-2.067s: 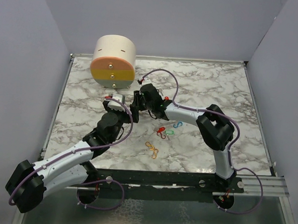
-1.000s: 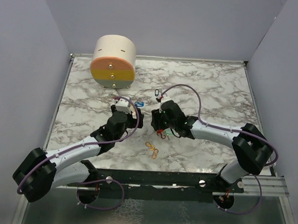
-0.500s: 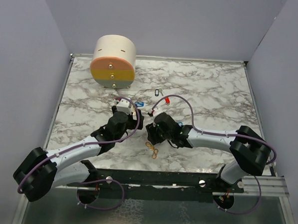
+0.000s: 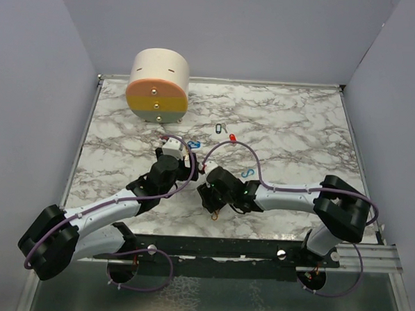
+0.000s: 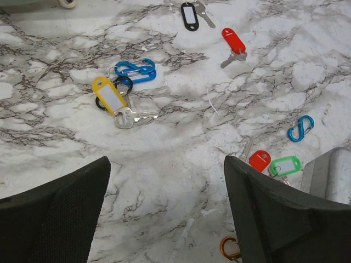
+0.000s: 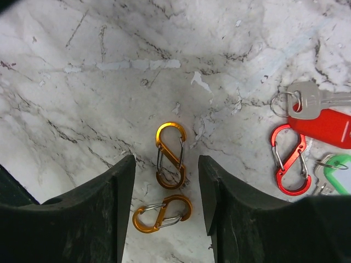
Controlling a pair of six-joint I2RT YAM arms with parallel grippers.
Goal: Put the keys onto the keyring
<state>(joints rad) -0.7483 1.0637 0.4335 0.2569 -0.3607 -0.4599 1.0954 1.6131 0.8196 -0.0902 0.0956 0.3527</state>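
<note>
Swung back toward the near edge of the table (image 4: 299, 125), my right claw (image 6: 163, 175) now hangs spread astride two orange clips (image 6: 169, 155), pinching neither. Farther in, my left claw (image 5: 164, 164) waits spread over the yellow-tagged key (image 5: 108, 96) and blue clip (image 5: 137, 70). Picking a clip looks next.

Small coloured keys (image 5: 109, 97) scattered flat

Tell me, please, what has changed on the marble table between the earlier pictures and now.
The right gripper pulled back from near the cream-and-orange cylinder toward the near edge; it now hovers open over two orange S-shaped metal clips, holding nothing. The left gripper shifted slightly right, open and empty. Cylinder and clips stayed put.
</note>
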